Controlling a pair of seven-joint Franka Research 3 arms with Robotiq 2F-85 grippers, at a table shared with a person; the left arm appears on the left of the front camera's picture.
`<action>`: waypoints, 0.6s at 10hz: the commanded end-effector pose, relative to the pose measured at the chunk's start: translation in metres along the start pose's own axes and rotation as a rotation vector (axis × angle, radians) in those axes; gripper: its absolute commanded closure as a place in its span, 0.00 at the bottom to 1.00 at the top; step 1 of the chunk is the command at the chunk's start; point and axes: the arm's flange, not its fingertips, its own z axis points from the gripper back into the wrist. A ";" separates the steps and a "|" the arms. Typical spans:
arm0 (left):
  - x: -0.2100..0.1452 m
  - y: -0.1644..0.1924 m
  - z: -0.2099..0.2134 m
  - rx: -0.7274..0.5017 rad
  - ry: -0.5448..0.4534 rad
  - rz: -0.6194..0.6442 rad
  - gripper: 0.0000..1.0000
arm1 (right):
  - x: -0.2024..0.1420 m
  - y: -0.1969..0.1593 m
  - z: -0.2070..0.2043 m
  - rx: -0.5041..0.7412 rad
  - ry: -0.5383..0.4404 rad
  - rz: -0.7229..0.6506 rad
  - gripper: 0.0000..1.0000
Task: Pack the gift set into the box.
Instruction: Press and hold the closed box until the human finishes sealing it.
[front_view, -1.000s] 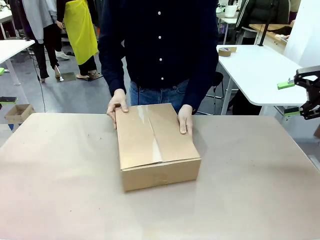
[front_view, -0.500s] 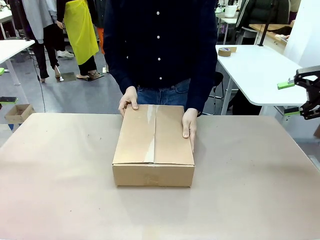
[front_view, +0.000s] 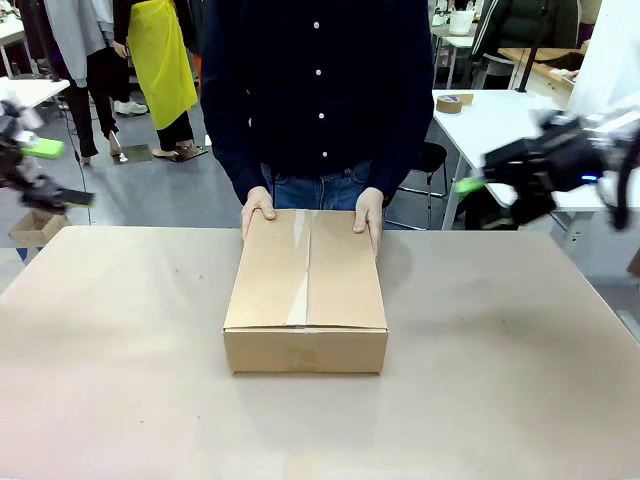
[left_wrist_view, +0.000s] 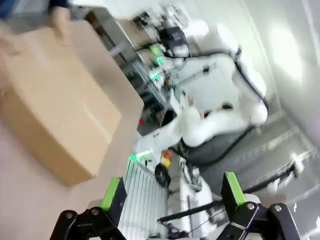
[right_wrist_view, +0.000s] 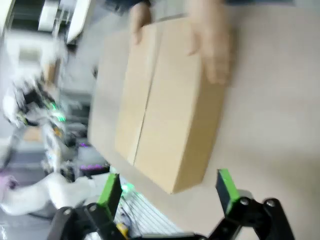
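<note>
One left gripper (left_wrist_view: 171, 195) is held in the air beyond the left edge of the bench (front_view: 120, 350), blurred in the front view. Its own wrist view shows the jaws spread wide with nothing between the two green pads. One small brown carton (front_view: 36, 226) sits low behind the bench's far left corner. One large cardboard box (front_view: 305, 285) rests flat on the middle of the bench, nearer the far edge. Its top flaps are folded shut and a single strip of clear tape runs along the centre seam. One person in a dark buttoned shirt stands at the far side with two hands on the box: one hand (front_view: 257, 208) on the far left corner and the other hand (front_view: 368, 212) on the far right corner. One roll of brown tape (front_view: 453, 102) lies on a white table behind. One right gripper (right_wrist_view: 167, 192) hangs in the air above the bench's far right side, also blurred. Its wrist view shows the jaws spread and empty, with the box and both hands beyond them. Neither gripper touches the box.
</note>
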 end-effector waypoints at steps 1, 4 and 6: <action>0.019 0.033 -0.032 -0.118 0.080 -0.581 0.00 | 0.026 0.001 -0.033 0.125 -0.067 0.478 0.00; 0.015 0.034 -0.046 -0.023 -0.096 -0.876 0.00 | -0.028 0.019 -0.036 0.627 0.063 0.993 0.00; 0.012 0.022 -0.046 -0.023 -0.147 -0.909 0.00 | -0.069 0.036 -0.011 0.662 -0.021 1.150 0.00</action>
